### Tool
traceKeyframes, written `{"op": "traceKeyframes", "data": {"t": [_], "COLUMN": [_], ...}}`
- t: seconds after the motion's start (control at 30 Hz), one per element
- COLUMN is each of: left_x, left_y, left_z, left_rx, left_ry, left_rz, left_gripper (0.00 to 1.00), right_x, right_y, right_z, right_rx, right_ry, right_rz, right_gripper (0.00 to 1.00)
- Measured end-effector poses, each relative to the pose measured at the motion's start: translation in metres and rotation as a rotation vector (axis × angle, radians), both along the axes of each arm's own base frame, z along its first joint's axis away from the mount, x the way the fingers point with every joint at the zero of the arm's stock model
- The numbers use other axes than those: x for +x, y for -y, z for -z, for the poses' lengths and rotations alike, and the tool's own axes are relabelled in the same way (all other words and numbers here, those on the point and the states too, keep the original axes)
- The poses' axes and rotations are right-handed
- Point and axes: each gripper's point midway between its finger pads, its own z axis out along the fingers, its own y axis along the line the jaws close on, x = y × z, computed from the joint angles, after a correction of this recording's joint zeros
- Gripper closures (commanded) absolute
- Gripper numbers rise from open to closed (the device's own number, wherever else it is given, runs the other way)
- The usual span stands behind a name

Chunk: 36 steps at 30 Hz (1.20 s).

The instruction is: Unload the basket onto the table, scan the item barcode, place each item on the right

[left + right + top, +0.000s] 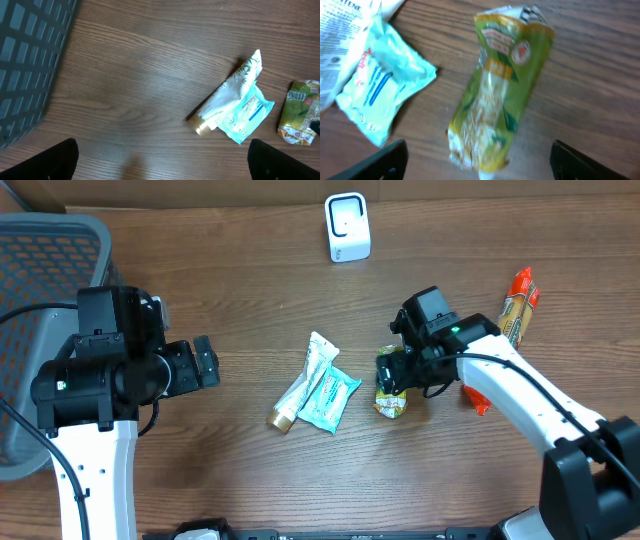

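Right arm point(512, 395) reaching inward, right fingers point(379, 163) spread over green packet point(496, 100), left fingers point(46, 162) released

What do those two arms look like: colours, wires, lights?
The left arm and right arm have smooth white links between chunky black joints, with black cables running alongside. The right one carries a small green light. The fingers are black.

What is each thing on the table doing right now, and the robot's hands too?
left hand: open, empty.
right hand: open, gripping nothing.
green packet: lying crumpled below the right hand, not gripped.
white tube: lying flat, gold cap on.
blue packet: lying flat, overlapping the white tube.
scanner: standing upright.
orange-tipped packet: lying flat.
basket: upright.
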Motion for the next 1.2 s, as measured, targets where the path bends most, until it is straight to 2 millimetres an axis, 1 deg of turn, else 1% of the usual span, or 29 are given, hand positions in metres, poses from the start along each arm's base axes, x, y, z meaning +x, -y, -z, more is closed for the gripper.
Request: {"op": "traceKeyframes", "data": {"t": [0.07, 0.1, 0.2, 0.3, 0.43, 0.5, 0.57, 0.7, 0.73, 0.8, 0.9, 0.93, 1.0, 1.07, 1.13, 1.2], "left_x": [0.000, 0.000, 0.000, 0.000, 0.000, 0.000, 0.000, 0.000, 0.000, 0.000, 0.000, 0.000, 0.000, 0.000, 0.000, 0.000], "left_y": [0.000, 0.000, 0.000, 0.000, 0.000, 0.000, 0.000, 0.000, 0.000, 0.000, 0.000, 0.000, 0.000, 0.000, 0.000, 0.000], "left_z": [0.000, 0.000, 0.000, 0.000, 0.000, 0.000, 0.000, 0.000, 0.000, 0.000, 0.000, 0.000, 0.000, 0.000, 0.000, 0.000], "left_rx": [0.000, 0.000, 0.000, 0.000, 0.000, 0.000, 0.000, 0.000, 0.000, 0.000, 0.000, 0.000, 0.000, 0.000, 0.000, 0.000], "left_ry": [0.000, 0.000, 0.000, 0.000, 0.000, 0.000, 0.000, -0.001, 0.000, 0.000, -0.001, 0.000, 0.000, 0.000, 0.000, 0.000], "left_rz": [0.000, 0.000, 0.000, 0.000, 0.000, 0.000, 0.000, 0.000, 0.000, 0.000, 0.000, 0.000, 0.000, 0.000, 0.000, 0.000], "left_gripper": [0.00, 0.00, 0.00, 0.00, 0.00, 0.00, 0.00, 0.00, 0.01, 0.00, 0.01, 0.01, 0.00, 0.00, 0.00, 0.00], "right_x": [0.001, -0.002, -0.008, -0.009, -0.010, -0.015, -0.020, -0.021, -0.021, -0.021, -0.024, -0.025, -0.028, -0.043, -0.049, -0.051], "right_y": [0.000, 0.002, 0.007, 0.008, 0.007, 0.009, 0.011, 0.012, 0.012, 0.010, 0.008, 0.006, 0.001, -0.004, -0.011, -0.026], "right_z": [0.011, 0.020, 0.035, 0.043, 0.050, 0.054, 0.059, 0.060, 0.060, 0.060, 0.058, 0.054, 0.050, 0.047, 0.039, 0.015], "right_rx": [-0.013, -0.027, -0.055, -0.064, -0.055, -0.061, -0.067, -0.069, -0.068, -0.057, -0.043, -0.028, -0.007, 0.031, 0.088, 0.228], "right_ry": [-0.007, -0.028, -0.073, -0.089, -0.085, -0.095, -0.109, -0.111, -0.110, -0.114, -0.131, -0.139, -0.163, -0.234, -0.272, -0.301], "right_rz": [0.021, 0.034, 0.054, 0.065, 0.076, 0.077, 0.077, 0.081, 0.083, 0.082, 0.077, 0.073, 0.056, 0.021, -0.012, -0.086], "right_gripper": [0.08, 0.09, 0.14, 0.22, 0.28, 0.31, 0.38, 0.60, 0.70, 0.82, 0.95, 0.96, 0.96, 0.96, 0.96, 0.95]}}
